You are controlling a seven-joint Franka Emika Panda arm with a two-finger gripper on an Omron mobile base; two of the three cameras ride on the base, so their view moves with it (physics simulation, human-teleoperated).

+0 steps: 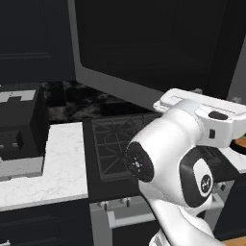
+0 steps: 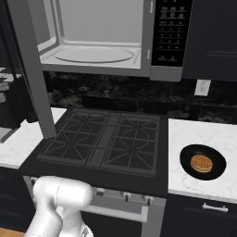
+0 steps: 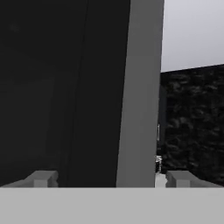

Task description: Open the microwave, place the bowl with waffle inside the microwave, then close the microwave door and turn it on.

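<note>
The hand [image 3: 107,179] is spread wide, holding nothing, up close to the swung-open door [image 3: 139,92], whose edge stands upright between its fingertips. The bowl [image 2: 202,162] sits on the bench [image 2: 199,132], well off from the hand, right of the stove.

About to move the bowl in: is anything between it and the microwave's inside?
Nothing visible blocks it. The microwave door is swung wide to the left, the cavity of the microwave looks clear, and the bowl with waffle sits in the open on the counter right of the stove.
</note>
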